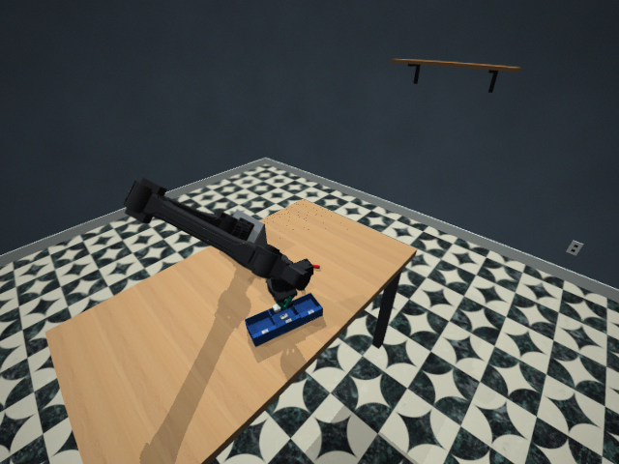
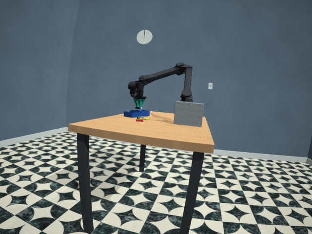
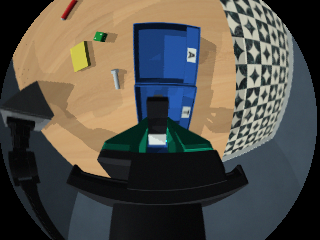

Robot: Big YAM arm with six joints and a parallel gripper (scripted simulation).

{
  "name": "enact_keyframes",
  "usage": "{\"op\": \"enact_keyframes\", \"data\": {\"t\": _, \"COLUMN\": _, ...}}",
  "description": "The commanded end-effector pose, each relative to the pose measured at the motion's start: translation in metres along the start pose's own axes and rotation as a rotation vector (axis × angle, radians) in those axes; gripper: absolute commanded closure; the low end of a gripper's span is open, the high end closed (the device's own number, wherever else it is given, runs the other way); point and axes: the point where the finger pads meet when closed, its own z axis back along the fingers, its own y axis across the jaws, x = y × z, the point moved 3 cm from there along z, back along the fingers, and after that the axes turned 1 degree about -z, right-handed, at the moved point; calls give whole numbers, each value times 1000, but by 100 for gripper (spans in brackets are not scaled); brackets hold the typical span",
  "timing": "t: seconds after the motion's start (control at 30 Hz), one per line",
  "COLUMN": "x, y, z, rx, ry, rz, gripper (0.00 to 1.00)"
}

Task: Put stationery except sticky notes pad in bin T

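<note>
A row of blue bins [image 1: 259, 335] [image 2: 130, 114] [image 3: 163, 50] stands near the table's right edge; the far bin's small white label reads "A". My gripper [image 1: 281, 304] [image 2: 138, 107] [image 3: 157, 121], with green fingers, hangs just above the row and points down. It is shut on a small black and white thing [image 3: 158, 116], held over the near bin [image 3: 175, 99]. On the table to the left of the bins lie a yellow pad of sticky notes [image 3: 80, 56] [image 2: 143, 118], a small green thing [image 3: 100, 36] [image 2: 138, 117], a red stick [image 3: 70, 8] [image 2: 139, 120] and a small grey thing [image 3: 116, 79].
A grey box [image 2: 188, 113] [image 1: 245, 219] stands at the arm's base, at the back of the table. The table's edge [image 3: 216, 60] runs close beside the bins, with checkered floor [image 1: 450, 349] beyond it.
</note>
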Motion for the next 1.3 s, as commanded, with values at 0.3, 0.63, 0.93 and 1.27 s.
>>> {"op": "enact_keyframes", "data": {"t": 0.3, "x": 0, "y": -24, "z": 15, "rx": -36, "ry": -14, "rz": -8, "gripper": 81}}
{"op": "enact_keyframes", "data": {"t": 0.63, "x": -14, "y": -27, "z": 16, "rx": -40, "ry": -14, "rz": -37, "gripper": 81}}
{"op": "enact_keyframes", "data": {"t": 0.93, "x": -3, "y": -9, "z": -10, "rx": -6, "ry": -3, "rz": -2, "gripper": 81}}
{"op": "enact_keyframes", "data": {"t": 1.27, "x": -3, "y": -8, "z": -30, "rx": -5, "ry": -4, "rz": -2, "gripper": 81}}
